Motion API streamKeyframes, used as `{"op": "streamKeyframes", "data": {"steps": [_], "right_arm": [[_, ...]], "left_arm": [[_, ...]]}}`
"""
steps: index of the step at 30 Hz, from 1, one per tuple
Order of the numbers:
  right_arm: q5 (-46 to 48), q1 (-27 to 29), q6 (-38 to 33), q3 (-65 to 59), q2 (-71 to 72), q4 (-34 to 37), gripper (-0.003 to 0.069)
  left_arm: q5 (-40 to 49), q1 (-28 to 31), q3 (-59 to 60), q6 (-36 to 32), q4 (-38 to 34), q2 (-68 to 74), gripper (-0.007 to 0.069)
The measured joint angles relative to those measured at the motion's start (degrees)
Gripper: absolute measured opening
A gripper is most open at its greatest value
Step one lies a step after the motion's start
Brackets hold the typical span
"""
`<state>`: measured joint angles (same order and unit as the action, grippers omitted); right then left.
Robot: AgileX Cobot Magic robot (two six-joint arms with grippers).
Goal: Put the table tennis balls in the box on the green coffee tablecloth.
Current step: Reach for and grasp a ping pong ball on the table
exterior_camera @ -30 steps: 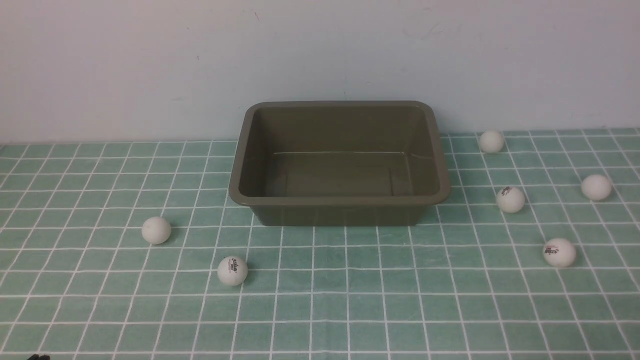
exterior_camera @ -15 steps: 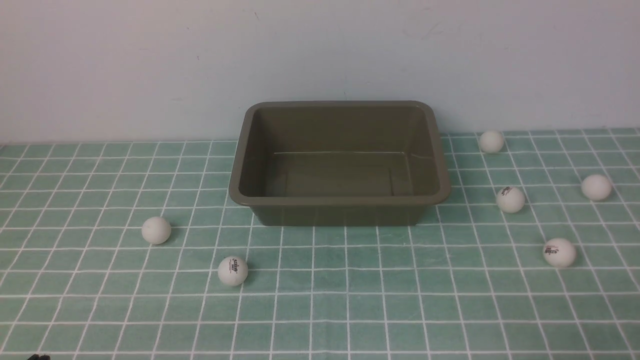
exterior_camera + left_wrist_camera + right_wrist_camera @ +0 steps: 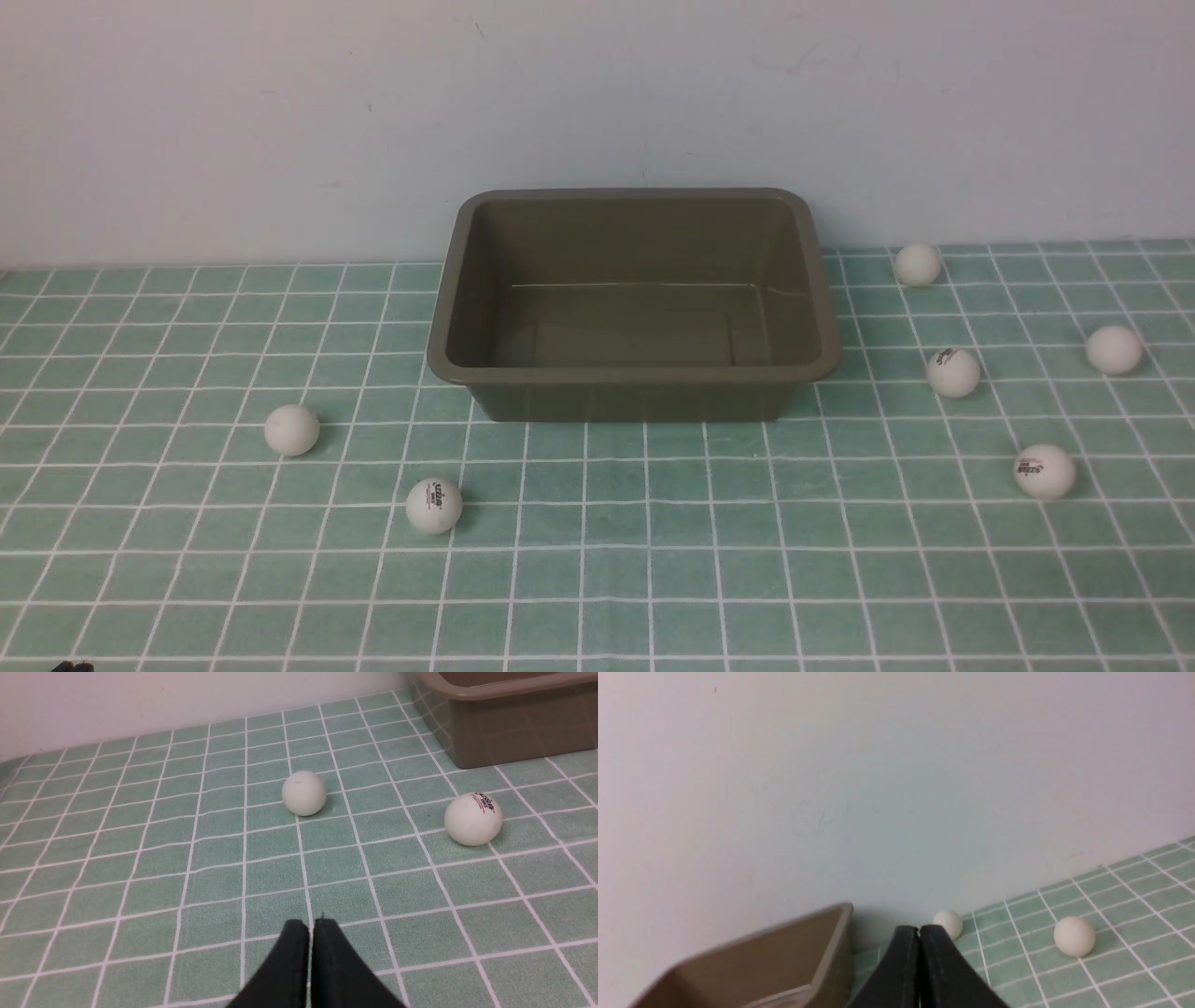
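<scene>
While we hold this moment against the second before it, we find no change: the six table tennis balls lie where they lay on the green coffee tablecloth [image 3: 653,560], and the box [image 3: 635,376] stands empty, its far side close to the wall [image 3: 280,121].

On our left rest a plain ball [image 3: 291,429] and, nearer us, a logo ball [image 3: 433,506]. Both are well apart from the box. On our right lie four more:
- a far ball [image 3: 918,264] near the wall
- a marked ball [image 3: 953,372] near the box's front corner
- an outer ball [image 3: 1114,349]
- a near ball [image 3: 1045,471]

The left gripper [image 3: 311,926] has its fingers pressed together on nothing. It sits low over the cloth, with both left balls ahead of it and apart from it. The right gripper [image 3: 919,931] is likewise pressed together and empty, with the box's corner and two balls beyond it.

We judge the task not yet begun. Every ball is still to be carried, and either gripper must spread before it can take one.
</scene>
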<state>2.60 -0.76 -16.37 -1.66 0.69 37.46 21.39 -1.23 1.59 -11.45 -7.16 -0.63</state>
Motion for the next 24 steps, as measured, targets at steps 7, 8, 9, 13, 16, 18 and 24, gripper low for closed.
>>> {"op": "streamKeyframes", "data": {"steps": [7,8,9,13,16,18,24], "right_arm": [[-9.2,0.0,0.2,0.0,0.0,3.8,-0.0018],[-11.2,0.0,0.2,0.0,0.0,4.8,-0.0018],[-13.9,0.0,0.4,0.0,0.0,5.9,-0.0018],[-22.0,0.0,4.8,0.8,0.0,9.7,-0.0018],[-17.9,0.0,7.0,5.5,0.0,5.9,-0.0018],[-12.3,0.0,7.3,9.8,0.0,1.3,-0.0018],[14.8,0.0,7.5,22.3,-8.2,-16.2,-0.0018]], "left_arm": [[0.0,0.0,0.0,0.0,0.0,0.0,-0.0004],[0.0,0.0,0.0,0.0,0.0,0.0,-0.0004],[0.0,0.0,0.0,0.0,0.0,0.0,-0.0004],[0.0,0.0,0.0,0.0,0.0,0.0,-0.0004],[0.0,0.0,0.0,0.0,0.0,0.0,-0.0004],[0.0,0.0,0.0,0.0,0.0,0.0,-0.0004],[0.0,0.0,0.0,0.0,0.0,0.0,-0.0004]]}}
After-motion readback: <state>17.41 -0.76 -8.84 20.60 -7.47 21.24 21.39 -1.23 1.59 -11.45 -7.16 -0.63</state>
